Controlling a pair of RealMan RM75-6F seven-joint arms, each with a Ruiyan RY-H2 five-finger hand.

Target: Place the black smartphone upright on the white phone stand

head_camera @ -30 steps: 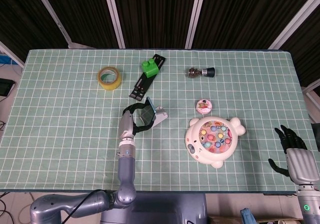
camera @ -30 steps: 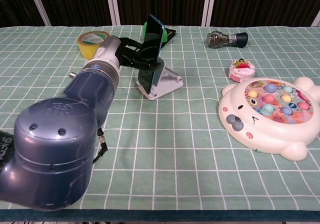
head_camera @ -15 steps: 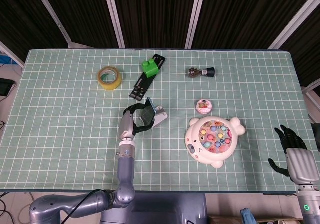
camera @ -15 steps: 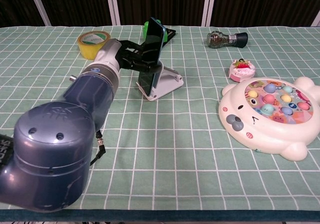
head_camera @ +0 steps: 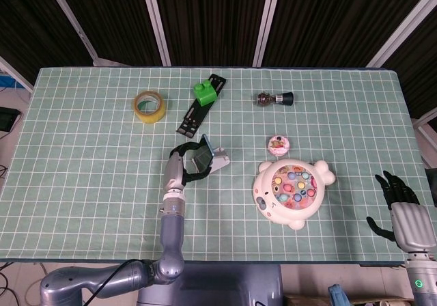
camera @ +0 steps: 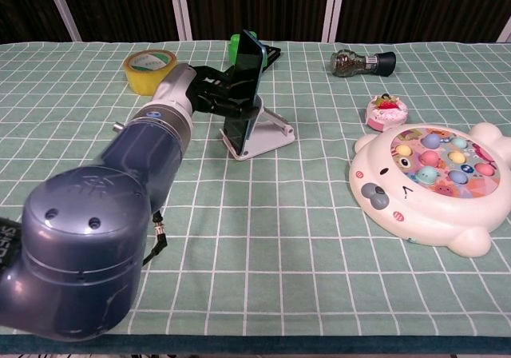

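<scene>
The black smartphone [camera: 246, 86] stands upright on the white phone stand [camera: 267, 133] near the table's middle, leaning back against it; in the head view the phone [head_camera: 202, 157] sits on the stand [head_camera: 217, 161] too. My left hand [camera: 217, 88] holds the phone from the left, its black fingers around the phone's edges; in the head view that hand [head_camera: 187, 160] lies just left of the stand. My right hand [head_camera: 398, 202] hovers over the table's right front corner, fingers spread and holding nothing. It does not show in the chest view.
A white bear-shaped fishing toy [head_camera: 291, 191] lies right of the stand, with a small pink cake toy [head_camera: 278, 144] behind it. Further back are a yellow tape roll [head_camera: 149, 106], a black strip with a green block [head_camera: 203, 91], and a small dark bottle [head_camera: 273, 100].
My left hand has nudged the phone and stand slightly; the phone now leans further back on the stand. The right hand has not moved.
</scene>
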